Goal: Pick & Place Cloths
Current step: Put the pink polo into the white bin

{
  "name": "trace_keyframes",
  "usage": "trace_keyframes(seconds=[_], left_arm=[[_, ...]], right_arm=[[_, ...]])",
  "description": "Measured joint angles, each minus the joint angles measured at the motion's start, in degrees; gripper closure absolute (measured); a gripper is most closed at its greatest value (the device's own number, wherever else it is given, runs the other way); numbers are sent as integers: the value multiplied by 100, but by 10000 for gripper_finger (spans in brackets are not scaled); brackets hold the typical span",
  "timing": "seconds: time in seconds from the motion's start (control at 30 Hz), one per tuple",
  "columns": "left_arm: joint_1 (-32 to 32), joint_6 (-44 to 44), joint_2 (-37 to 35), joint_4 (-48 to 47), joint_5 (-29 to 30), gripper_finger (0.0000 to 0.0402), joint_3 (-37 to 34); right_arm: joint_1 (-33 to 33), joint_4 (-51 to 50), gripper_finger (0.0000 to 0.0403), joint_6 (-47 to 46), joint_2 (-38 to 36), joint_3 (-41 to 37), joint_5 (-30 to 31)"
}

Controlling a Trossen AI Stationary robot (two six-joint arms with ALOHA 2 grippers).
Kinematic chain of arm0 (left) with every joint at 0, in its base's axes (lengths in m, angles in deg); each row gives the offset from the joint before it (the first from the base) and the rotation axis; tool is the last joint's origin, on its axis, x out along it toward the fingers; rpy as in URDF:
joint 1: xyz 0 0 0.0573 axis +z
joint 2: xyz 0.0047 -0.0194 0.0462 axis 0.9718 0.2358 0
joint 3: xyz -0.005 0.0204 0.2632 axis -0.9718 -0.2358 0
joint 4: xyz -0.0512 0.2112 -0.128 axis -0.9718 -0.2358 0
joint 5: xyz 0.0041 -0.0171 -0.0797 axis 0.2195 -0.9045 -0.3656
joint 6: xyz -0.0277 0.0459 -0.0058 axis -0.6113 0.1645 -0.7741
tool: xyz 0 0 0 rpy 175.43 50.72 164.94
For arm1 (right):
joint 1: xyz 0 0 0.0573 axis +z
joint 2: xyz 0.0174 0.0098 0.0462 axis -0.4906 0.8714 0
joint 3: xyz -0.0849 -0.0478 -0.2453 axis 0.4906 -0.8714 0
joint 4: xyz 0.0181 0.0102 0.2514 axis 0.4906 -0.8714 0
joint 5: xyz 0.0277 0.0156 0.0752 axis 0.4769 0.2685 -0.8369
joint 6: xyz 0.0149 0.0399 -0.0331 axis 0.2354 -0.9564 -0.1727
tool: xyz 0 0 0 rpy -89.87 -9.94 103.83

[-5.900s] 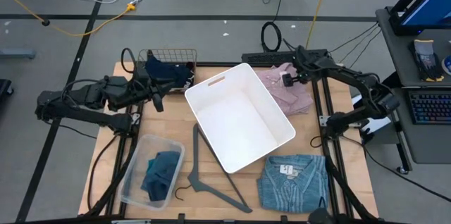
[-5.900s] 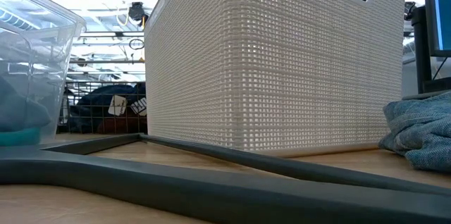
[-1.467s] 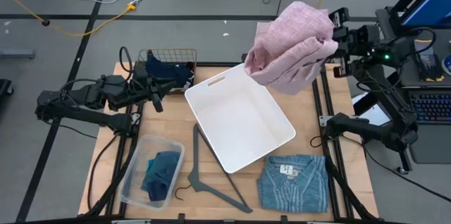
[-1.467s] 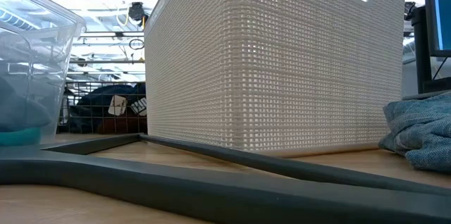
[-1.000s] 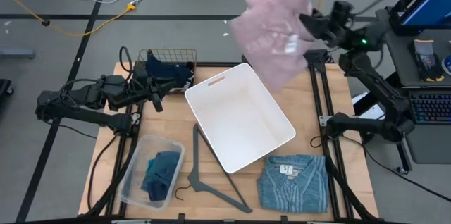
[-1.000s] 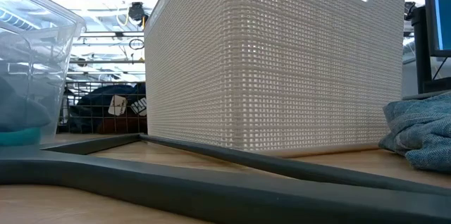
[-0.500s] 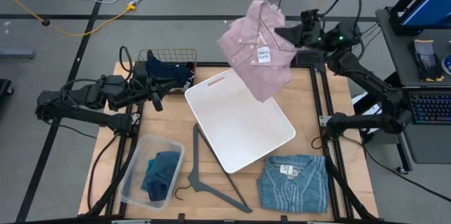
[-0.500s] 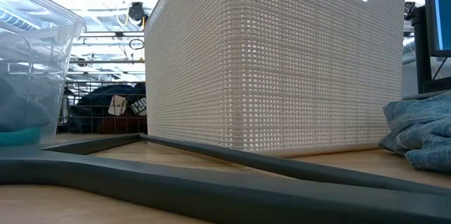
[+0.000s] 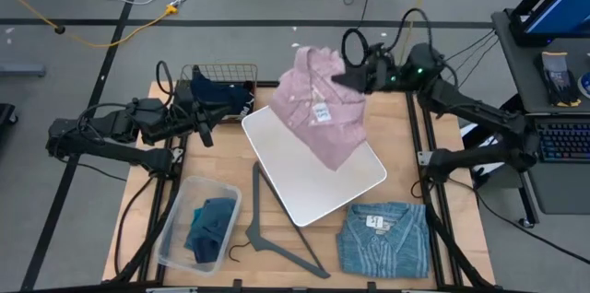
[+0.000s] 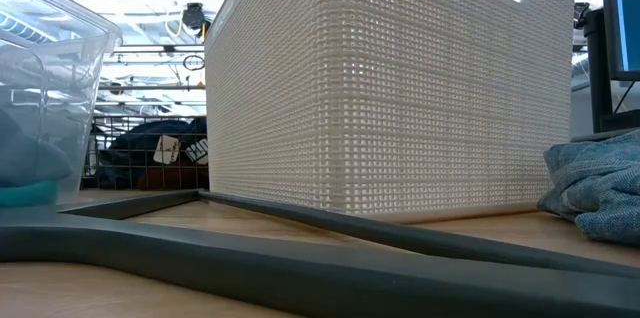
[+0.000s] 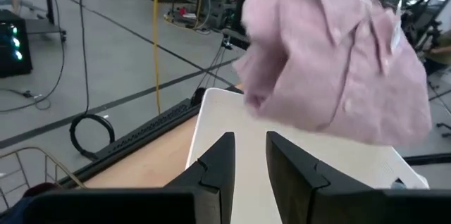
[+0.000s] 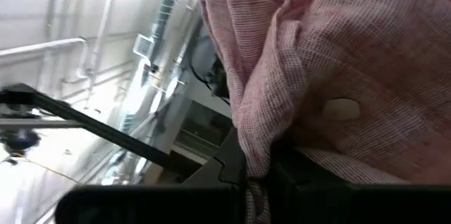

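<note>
My right gripper (image 9: 355, 76) has its jaws clamped on the pink shirt (image 9: 321, 113), dangling over the white basket (image 9: 304, 190). My left gripper (image 9: 205, 125) waits beside the wire basket (image 9: 198, 76), jaws slightly parted. The low camera shows mostly basket wall (no pink shirt).

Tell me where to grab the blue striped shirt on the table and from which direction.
Come straight down from above onto the blue striped shirt: it lies flat and folded near the table's front right corner, with nothing on top. Pinch the collar fold by its white label, where layered fabric bunches up and probably offers more to catch. The right gripper is busy, holding the pink shirt over the white bin.
</note>
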Motion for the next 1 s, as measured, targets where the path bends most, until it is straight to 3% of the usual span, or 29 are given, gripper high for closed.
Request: trace_keyframes(seconds=[0.2,0.37,0.53,0.83,1.0], left_arm=[[-4,142,0,-1,-257,321,0],[-4,228,0,-2,-266,321,0],[-2,426,0,-2,-313,321,0],[-2,646,0,-10,-668,321,1],[0,743,0,-13,-797,321,2]], right_arm=[[836,-1047,390,678,2,0,1163],[1459,-1840,390,1146,1,0,2663],[1932,-1948,390,1277,96,-2,3806],[2380,-1854,390,636,850,-4,4666],[2426,-1852,390,273,1336,-4,4817]])
